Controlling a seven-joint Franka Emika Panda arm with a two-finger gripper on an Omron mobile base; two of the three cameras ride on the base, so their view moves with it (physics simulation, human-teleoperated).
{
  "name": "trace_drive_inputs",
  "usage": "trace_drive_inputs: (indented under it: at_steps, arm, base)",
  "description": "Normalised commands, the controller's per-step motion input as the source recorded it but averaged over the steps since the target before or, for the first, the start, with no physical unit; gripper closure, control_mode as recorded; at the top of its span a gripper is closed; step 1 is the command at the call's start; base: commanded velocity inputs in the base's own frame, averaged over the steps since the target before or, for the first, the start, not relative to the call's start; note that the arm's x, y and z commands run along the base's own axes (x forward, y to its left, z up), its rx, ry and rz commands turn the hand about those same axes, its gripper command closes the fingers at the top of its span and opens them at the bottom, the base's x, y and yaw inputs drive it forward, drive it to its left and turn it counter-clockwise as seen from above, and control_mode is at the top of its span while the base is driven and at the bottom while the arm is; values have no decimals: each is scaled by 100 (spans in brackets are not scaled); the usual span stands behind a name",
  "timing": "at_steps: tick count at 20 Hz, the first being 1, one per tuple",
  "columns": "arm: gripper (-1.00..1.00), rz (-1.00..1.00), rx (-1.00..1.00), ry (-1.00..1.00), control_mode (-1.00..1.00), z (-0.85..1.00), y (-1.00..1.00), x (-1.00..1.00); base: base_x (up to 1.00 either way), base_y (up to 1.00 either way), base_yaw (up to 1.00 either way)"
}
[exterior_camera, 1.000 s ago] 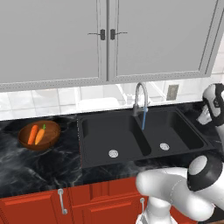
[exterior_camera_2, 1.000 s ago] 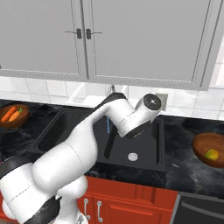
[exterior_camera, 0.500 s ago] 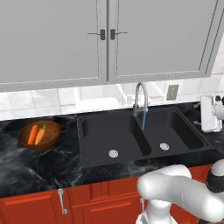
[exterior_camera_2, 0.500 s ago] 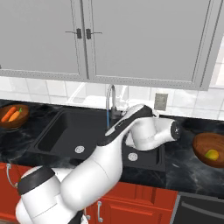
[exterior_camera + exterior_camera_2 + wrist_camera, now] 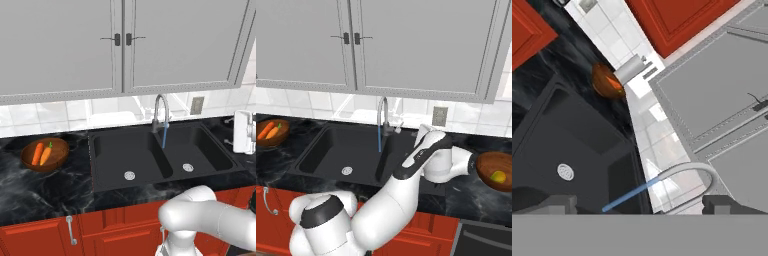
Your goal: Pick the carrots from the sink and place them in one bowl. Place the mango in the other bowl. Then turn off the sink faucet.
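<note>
Two orange carrots (image 5: 42, 153) lie in the brown wooden bowl (image 5: 56, 161) on the counter left of the black sink (image 5: 107, 177). The same bowl (image 5: 276, 140) sits at the left edge of the right base view. A yellow-green mango (image 5: 498, 176) rests in the second bowl (image 5: 490, 164), right of the sink. The silver faucet (image 5: 159, 111) runs a thin blue stream into the right basin. My white hand (image 5: 244, 131) hovers over the counter right of the sink. In the hand view my gripper (image 5: 641, 206) is open and holds nothing, looking back across the sink at the faucet (image 5: 688, 172).
Grey wall cabinets (image 5: 120, 45) hang above the tiled backsplash. Red base cabinets (image 5: 45, 235) run below the dark marble counter (image 5: 35, 192). Both basins hold only their drains (image 5: 129, 175). An outlet (image 5: 439, 116) sits on the wall right of the faucet.
My arm has swung further right and a little lower, carrying the hand away from the faucet toward the right counter. The jaws stayed open. Water keeps running.
</note>
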Motion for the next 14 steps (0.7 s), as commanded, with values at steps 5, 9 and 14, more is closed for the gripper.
trace_drive_inputs:
  at_steps: [5, 9, 14]
  arm:
    - [-100, -9, 9, 13, -100, 2, 19, -11]
    - [-100, -18, 7, 28, -100, 2, 46, -3]
    - [-100, -29, 7, 38, -100, 0, 56, 0]
  base:
    - [0, 0, 0]
    - [0, 0, 0]
    - [0, 0, 0]
